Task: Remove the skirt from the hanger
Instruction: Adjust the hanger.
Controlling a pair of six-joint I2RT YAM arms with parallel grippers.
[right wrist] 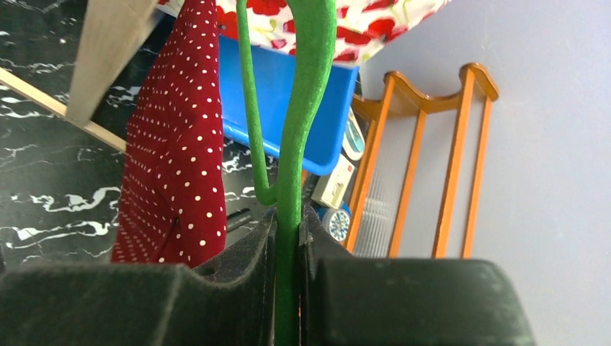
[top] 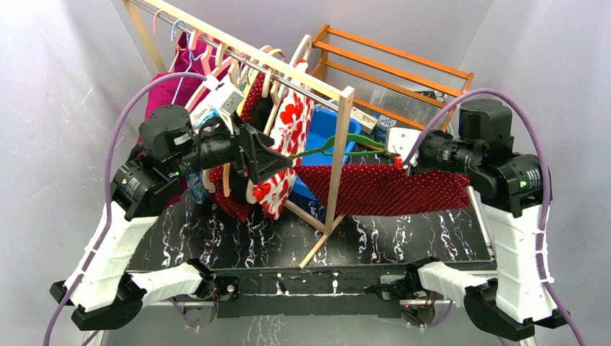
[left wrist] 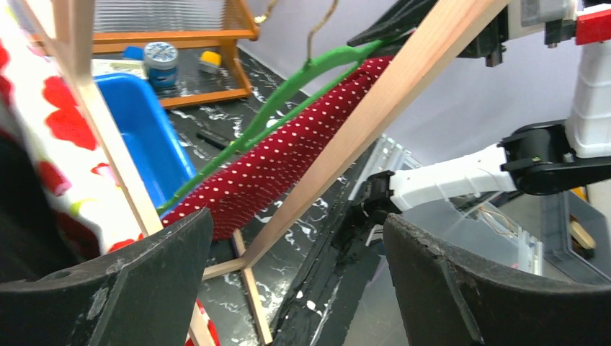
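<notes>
Skirt [top: 403,189] on hanger [top: 337,144]; wooden rack post [top: 344,115] crosses it, blue bin [top: 323,124] behind.

A lab test booth: plain grey backdrop [top: 58,86] around a marble-patterned table [top: 403,238].

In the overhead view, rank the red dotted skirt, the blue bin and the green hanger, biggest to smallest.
1. red dotted skirt
2. blue bin, partly hidden, so likely bigger than it looks
3. green hanger, just a thin line
</notes>
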